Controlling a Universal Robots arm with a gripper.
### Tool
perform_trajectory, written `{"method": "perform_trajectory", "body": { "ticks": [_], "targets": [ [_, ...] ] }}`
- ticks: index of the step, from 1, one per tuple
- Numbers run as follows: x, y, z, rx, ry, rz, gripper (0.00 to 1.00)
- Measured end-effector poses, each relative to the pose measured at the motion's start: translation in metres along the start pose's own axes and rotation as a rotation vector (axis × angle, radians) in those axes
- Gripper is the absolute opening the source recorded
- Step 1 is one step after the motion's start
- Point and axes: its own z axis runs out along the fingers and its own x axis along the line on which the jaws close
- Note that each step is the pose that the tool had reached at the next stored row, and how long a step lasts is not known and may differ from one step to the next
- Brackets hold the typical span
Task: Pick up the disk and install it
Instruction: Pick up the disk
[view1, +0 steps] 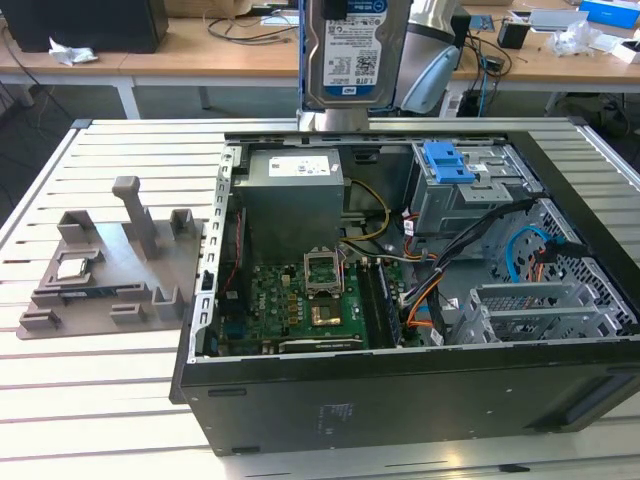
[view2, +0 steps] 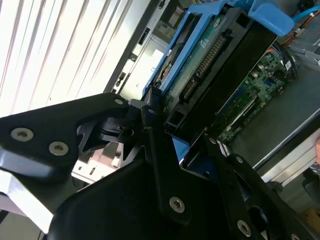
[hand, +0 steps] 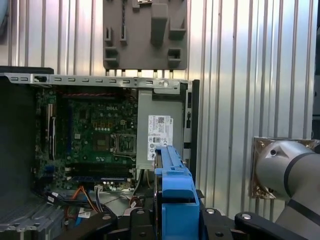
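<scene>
In the exterior view the disk (view1: 355, 55), above the computer case (view1: 400, 410), runs off the picture's top edge, so its upper part is cut away (its label's print is too small to tell). In the second wrist view the gripper (view2: 175, 137) and its black links cover the disk's end farthest from the case, where it is held.

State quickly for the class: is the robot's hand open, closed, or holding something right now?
Hand: closed on the disk, holding it in the air over the computer case.
</scene>
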Motion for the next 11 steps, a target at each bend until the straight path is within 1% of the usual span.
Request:
{"method": "perform_trajectory", "body": {
  "ticks": [2, 5, 6, 8, 11],
  "targets": [
    [0.0024, -0.0018, 0.0002, -0.0001, 0.0001, 0.0, 0.37],
    [0.0088, -0.0039, 0.0005, -0.0001, 0.0001, 0.0, 0.37],
    [0.0128, -0.0045, 0.0006, -0.0001, 0.0, 0.0, 0.37],
    [0.0238, -0.0047, 0.0006, -0.0001, 0.0001, 0.0, 0.37],
    [0.0418, -0.0042, 0.0006, -0.0002, 0.0017, 0.0, 0.37]
  ]
}}
